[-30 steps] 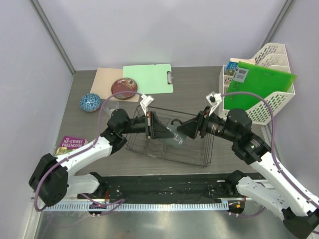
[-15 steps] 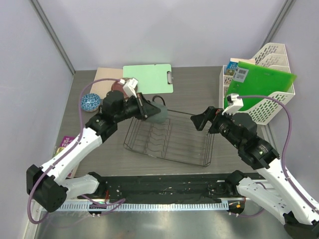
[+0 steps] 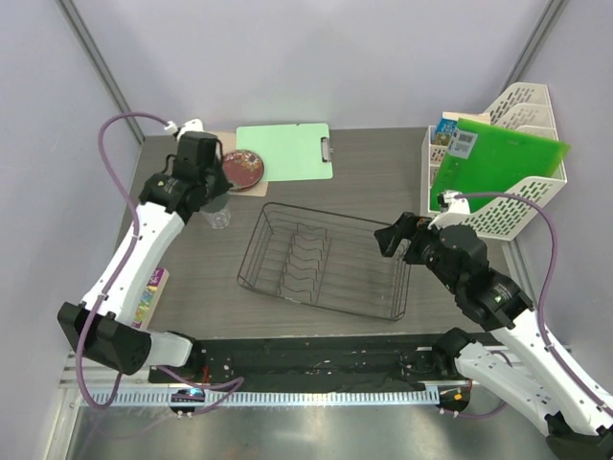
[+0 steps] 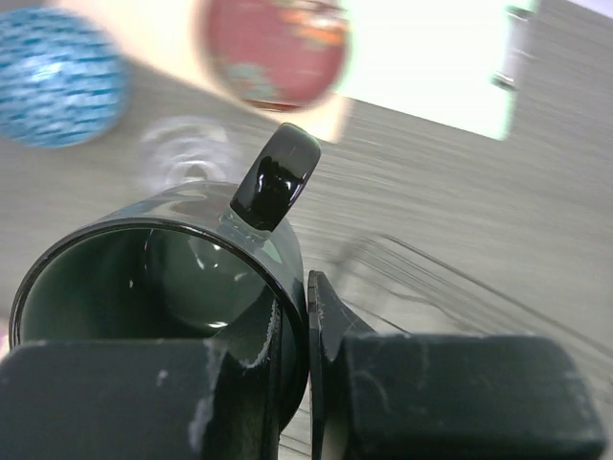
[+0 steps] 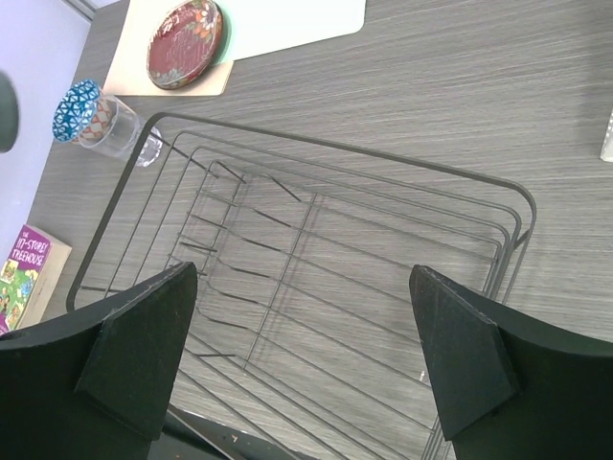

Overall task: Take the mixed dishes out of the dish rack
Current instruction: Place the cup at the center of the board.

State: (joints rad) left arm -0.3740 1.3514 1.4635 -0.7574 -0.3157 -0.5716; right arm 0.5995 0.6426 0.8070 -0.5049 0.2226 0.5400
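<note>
My left gripper (image 3: pixel 211 182) (image 4: pixel 305 321) is shut on the rim of the grey mug (image 4: pixel 144 278), one finger inside and one outside. It holds the mug above the table's back left. Below it are the clear glass cup (image 3: pixel 219 217) (image 4: pixel 187 158), the small blue patterned bowl (image 4: pixel 57 77) and the red floral plate (image 3: pixel 239 168) (image 4: pixel 273 48). My arm hides the bowl in the top view. The dark wire dish rack (image 3: pixel 326 259) (image 5: pixel 316 230) holds no dishes. My right gripper (image 3: pixel 395 237) (image 5: pixel 302 287) is open and empty over the rack's right end. The large glass bowl is out of view.
A green clipboard (image 3: pixel 285 151) and a tan board (image 3: pixel 203 146) lie at the back. A white mesh file holder (image 3: pixel 517 115) with a green folder (image 3: pixel 493 163) stands at the back right. A book (image 3: pixel 148 287) lies at the left edge.
My left arm has taken the grey mug from my right gripper and carried it to the back left. My right gripper has drawn back from the rack's middle to its right end.
</note>
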